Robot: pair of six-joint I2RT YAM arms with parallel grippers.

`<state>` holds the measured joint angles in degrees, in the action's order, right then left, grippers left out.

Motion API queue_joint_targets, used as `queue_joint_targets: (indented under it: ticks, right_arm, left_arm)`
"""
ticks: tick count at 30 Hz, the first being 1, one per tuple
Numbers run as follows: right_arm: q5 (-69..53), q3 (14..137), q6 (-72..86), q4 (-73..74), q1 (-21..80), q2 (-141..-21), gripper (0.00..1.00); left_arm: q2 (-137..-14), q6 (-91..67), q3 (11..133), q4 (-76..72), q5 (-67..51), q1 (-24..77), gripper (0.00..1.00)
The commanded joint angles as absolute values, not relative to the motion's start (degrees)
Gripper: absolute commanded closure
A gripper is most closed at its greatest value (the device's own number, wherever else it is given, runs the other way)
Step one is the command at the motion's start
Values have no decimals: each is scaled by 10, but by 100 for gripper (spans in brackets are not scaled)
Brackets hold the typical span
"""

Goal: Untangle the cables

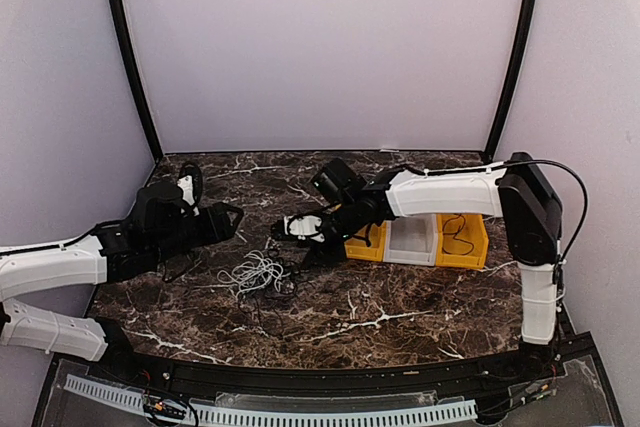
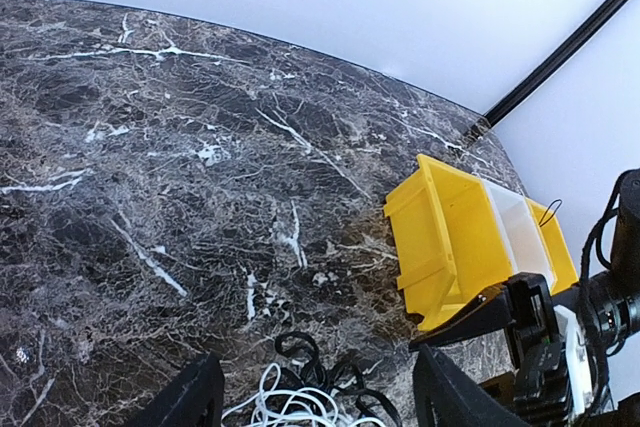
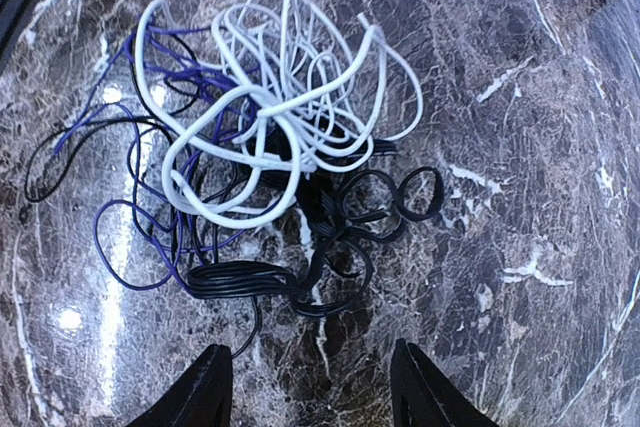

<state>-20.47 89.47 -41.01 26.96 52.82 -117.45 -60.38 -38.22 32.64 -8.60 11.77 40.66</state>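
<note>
The cables [image 1: 258, 274] lie in one tangled clump on the marble table, between the two arms. The right wrist view shows looping white cable [image 3: 285, 97], flat black cable [image 3: 330, 237] and thin purple wire [image 3: 130, 232] knotted together. My right gripper [image 3: 310, 349] hovers over the clump's black end, open, with nothing between its fingers. My left gripper [image 2: 318, 359] is open too, just left of the clump, whose white and black loops [image 2: 310, 397] show between its fingers. In the top view the left gripper [image 1: 225, 219] and the right gripper [image 1: 285, 230] face each other above the clump.
A row of bins stands right of the clump: a yellow bin [image 1: 365, 244], a white bin [image 1: 412, 239] and a second yellow bin [image 1: 472, 245] with a thin black cord [image 1: 458, 232] in it. The right arm reaches across in front of them. Black frame posts rise at the back corners.
</note>
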Motion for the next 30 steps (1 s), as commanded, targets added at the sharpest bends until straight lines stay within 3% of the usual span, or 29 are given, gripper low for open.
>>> queue_joint_targets:
  ticks: [1,14,30]
  right_arm:
    - [-129,867,-444,223,546,-1164,45]
    - [-100,860,-473,166,583,-1185,47]
    - [-139,852,-492,155,605,-1189,61]
  left_arm:
    - [-585,-390,310,-65,133,406,33]
    - [-571,-405,288,-76,128,406,33]
    - [-568,-402,282,-84,132,406,33]
